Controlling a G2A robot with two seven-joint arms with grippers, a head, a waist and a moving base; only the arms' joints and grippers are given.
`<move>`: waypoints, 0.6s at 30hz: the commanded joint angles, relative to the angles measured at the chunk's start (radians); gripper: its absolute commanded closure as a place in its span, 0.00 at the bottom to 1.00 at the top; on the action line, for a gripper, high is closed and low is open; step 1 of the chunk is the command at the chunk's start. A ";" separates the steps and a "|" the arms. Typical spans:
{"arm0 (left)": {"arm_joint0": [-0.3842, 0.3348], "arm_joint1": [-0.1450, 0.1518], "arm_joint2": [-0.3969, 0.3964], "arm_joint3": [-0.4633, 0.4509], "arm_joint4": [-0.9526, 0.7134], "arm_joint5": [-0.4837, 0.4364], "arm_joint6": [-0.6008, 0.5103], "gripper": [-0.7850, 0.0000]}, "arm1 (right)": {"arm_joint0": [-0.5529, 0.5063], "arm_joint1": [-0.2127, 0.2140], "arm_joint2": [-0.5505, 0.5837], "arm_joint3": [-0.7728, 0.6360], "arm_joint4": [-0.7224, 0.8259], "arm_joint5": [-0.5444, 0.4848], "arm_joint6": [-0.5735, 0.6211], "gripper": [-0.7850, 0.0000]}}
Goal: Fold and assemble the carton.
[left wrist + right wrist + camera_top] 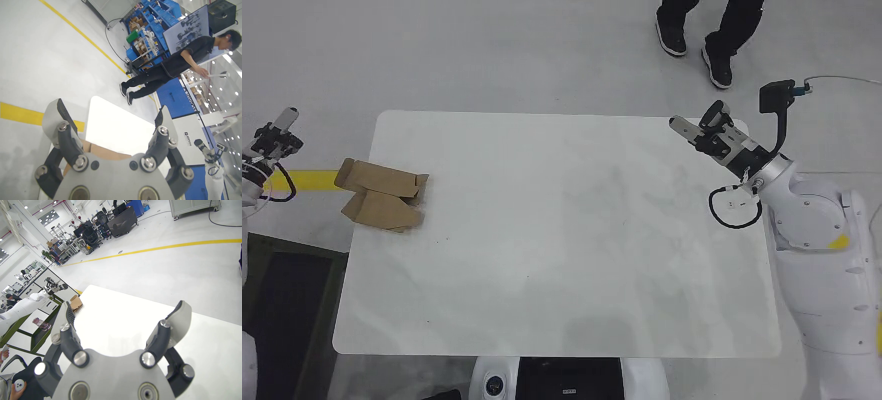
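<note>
A flattened brown carton (382, 195) lies at the left edge of the white table (562, 260), partly overhanging it. My left gripper (277, 128) hangs open off the table's left side, beyond the carton, with nothing between its fingers. In the left wrist view the open left gripper (111, 111) frames the table corner, and a strip of the carton (105, 150) shows just behind its body. My right gripper (704, 122) stands open over the table's far right corner, holding nothing. From the right wrist view the right gripper (122, 311) faces across the table to the carton (76, 303) at the far side.
The table top is bare white apart from the carton. A person's legs (707, 30) stand on the floor beyond the far edge of the table. A yellow floor line (307, 180) runs off the left side.
</note>
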 commanded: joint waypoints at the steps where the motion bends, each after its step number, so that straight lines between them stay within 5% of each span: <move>1: 0.010 0.003 -0.006 0.021 0.000 0.024 0.003 0.00 | 0.000 0.000 0.000 0.000 0.000 0.000 0.000 0.00; 8: 0.039 0.000 0.009 0.044 0.040 0.107 -0.023 0.00 | 0.000 0.000 0.000 0.000 0.000 0.000 0.000 0.00; 18: 0.052 -0.023 0.023 0.062 -0.026 0.187 -0.201 0.00 | 0.000 0.000 0.000 0.000 0.000 0.000 0.000 0.00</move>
